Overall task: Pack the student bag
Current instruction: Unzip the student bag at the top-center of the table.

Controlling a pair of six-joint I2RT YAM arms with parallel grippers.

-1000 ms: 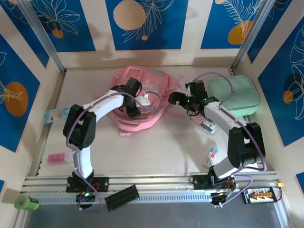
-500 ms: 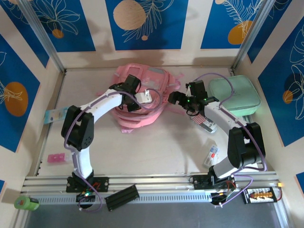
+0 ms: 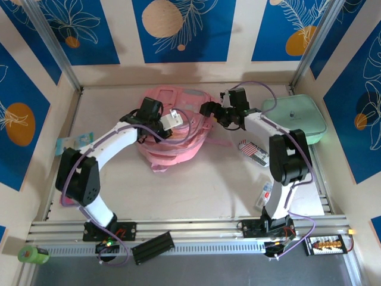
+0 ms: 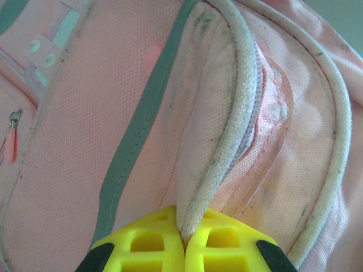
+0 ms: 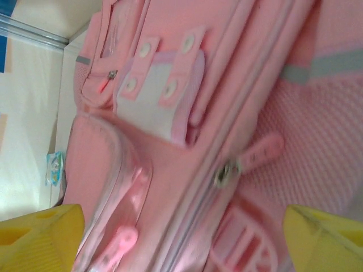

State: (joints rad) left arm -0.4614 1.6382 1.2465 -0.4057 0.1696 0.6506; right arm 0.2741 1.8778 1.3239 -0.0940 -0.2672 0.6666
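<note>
From above, the student bag (image 3: 175,140) lay at the back middle of the table (image 3: 196,185), the left tool (image 3: 170,119) on top of it, the right tool (image 3: 208,111) at its right edge, a mint-green case (image 3: 294,116) well apart; at the left wrist, the yellow fingers (image 4: 147,249) were pressed together, pinching the bag's piped edge (image 4: 227,130); at the right wrist, the jaws stood spread over a zip pull (image 5: 258,153). I reckoned a hard tug could slip that thin piping free, or drag the whole bag instead of opening it.
</note>
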